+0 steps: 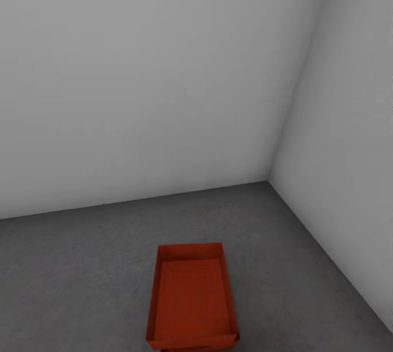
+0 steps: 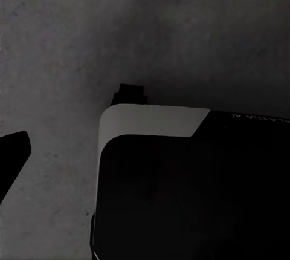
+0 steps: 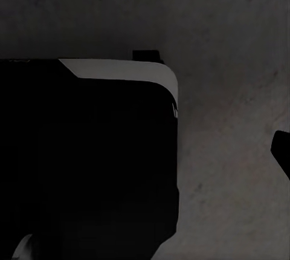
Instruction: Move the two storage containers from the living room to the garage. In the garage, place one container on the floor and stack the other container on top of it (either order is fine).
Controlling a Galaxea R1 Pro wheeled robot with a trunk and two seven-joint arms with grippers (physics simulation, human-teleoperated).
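Orange-red storage container (image 1: 192,300) sits on the garage's concrete floor (image 1: 82,275) at twelve o'clock from you, near the wall corner. Both your jaws stand open. Next, probably fetch the second container.

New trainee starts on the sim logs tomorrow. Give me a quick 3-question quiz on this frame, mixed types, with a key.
1. True or false: the bin sits on wood planks.
2. Multiple choice: seen from the head view, the bin is A) lidded, B) open-topped with nothing inside, C) packed with boxes.
3. Fill in: beyond the bin, two pale grey ___ meet in a corner.

Key:
1. False. It sits on the grey concrete floor.
2. B.
3. walls.
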